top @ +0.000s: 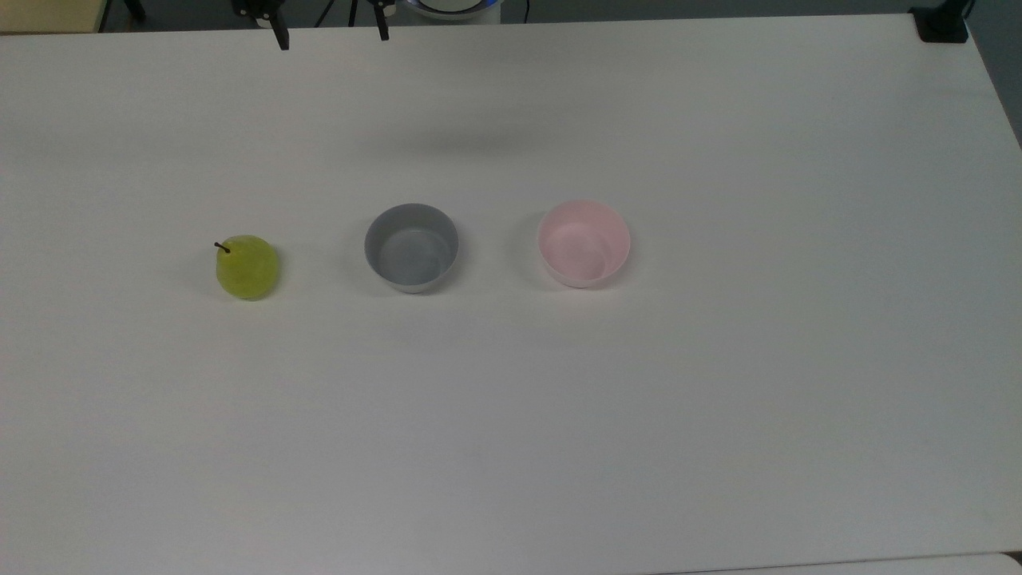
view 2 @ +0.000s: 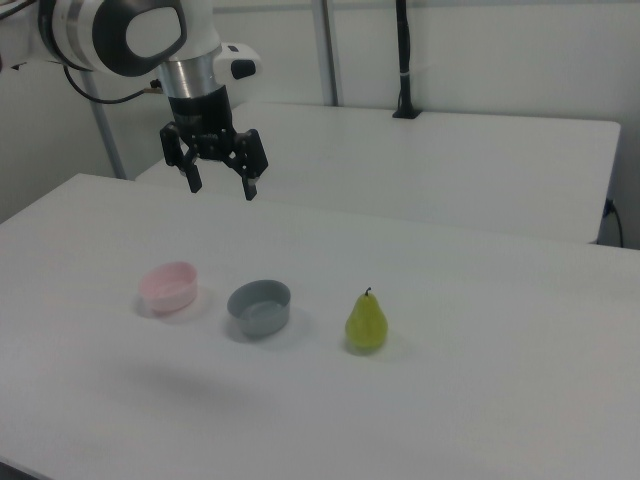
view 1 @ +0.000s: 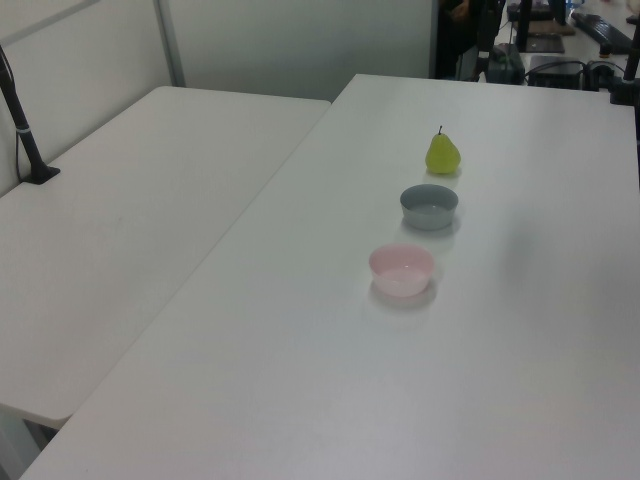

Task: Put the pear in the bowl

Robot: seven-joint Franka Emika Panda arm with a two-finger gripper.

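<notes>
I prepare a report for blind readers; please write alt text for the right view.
A Franka arm's open gripper hangs above a white table holding a row of three items: a pink bowl on the right view's left, a grey bowl in the middle, and an upright yellow-green pear on the right.

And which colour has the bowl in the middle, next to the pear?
Grey bowl, best seen in the top view, between the pear and the pink bowl.

The top view looks steeply down on the desk from high above. The left view and right view look obliquely from different sides, farther back. All three share the row of pear, grey bowl and pink bowl.
</notes>
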